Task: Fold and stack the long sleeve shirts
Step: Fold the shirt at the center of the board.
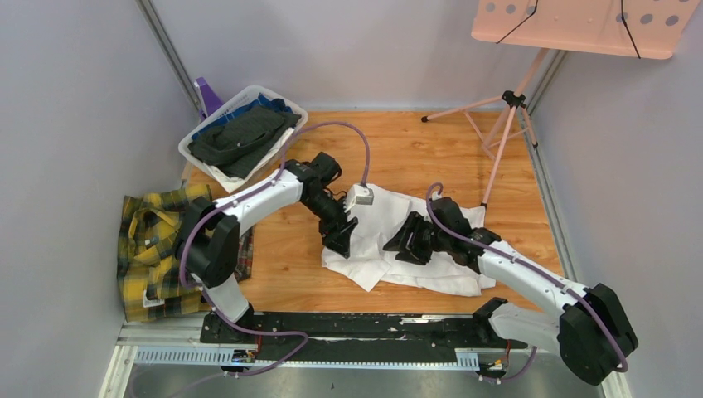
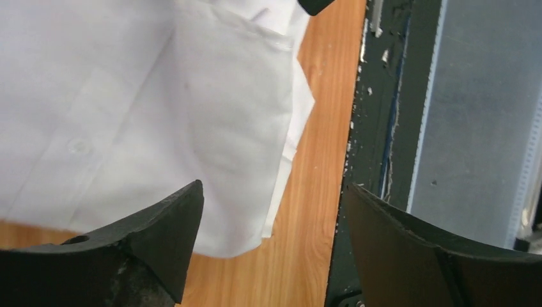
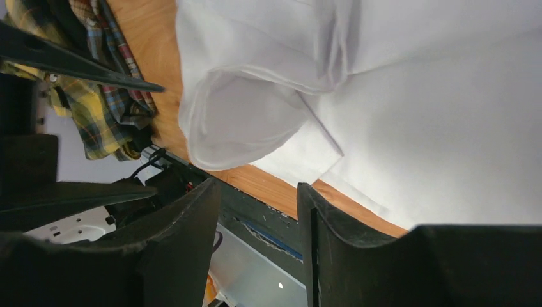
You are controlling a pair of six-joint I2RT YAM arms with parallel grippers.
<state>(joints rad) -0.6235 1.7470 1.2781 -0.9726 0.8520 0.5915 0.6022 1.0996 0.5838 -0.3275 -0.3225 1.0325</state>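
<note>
The white collared shirt (image 1: 431,253) lies partly folded on the middle of the wooden table (image 1: 414,149). My left gripper (image 1: 340,242) hovers over the shirt's left edge, open and empty. In the left wrist view the shirt (image 2: 128,96) is ahead of the spread fingers (image 2: 271,211). My right gripper (image 1: 400,245) is over the middle of the shirt, open and empty. In the right wrist view its fingers (image 3: 259,224) stand apart, with the white cloth (image 3: 415,128) ahead. The yellow-and-green plaid shirt (image 1: 153,249) lies bunched at the table's left edge, also in the right wrist view (image 3: 96,96).
A white basket (image 1: 192,153) of dark clothes stands at the back left. A pink stand on a tripod (image 1: 510,104) is at the back right. The black base rail (image 1: 356,323) runs along the near edge. Grey walls close in on both sides.
</note>
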